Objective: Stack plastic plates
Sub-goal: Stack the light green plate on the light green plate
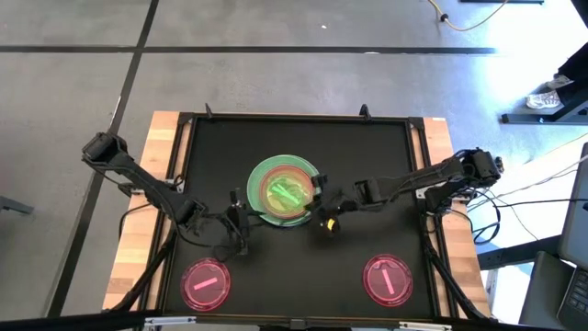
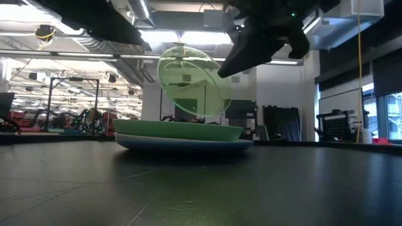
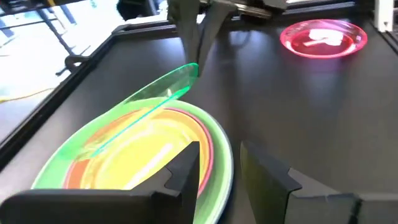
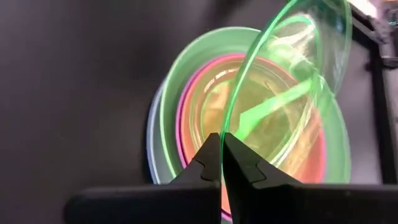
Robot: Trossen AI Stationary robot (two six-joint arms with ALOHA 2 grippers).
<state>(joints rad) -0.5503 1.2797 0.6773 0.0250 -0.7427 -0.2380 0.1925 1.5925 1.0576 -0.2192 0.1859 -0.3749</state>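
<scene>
Green plate tilted over the stack

My translucent green plate (image 2: 191, 80) hangs tilted above the stacked plates (image 1: 266, 175); two pink-red plates (image 1: 206, 283) (image 1: 389, 279) lie apart, near the table's front.

Held plate (image 4: 292, 68): translucent green | stack (image 4: 186, 93): pale blue base, opaque green, magenta, orange (rims nested) | two loose plates (image 1: 206, 282) (image 1: 390, 279): translucent pink-red | table (image 1: 367, 165): black top, pale wood edges | grippers (image 4: 222, 158): dark
</scene>
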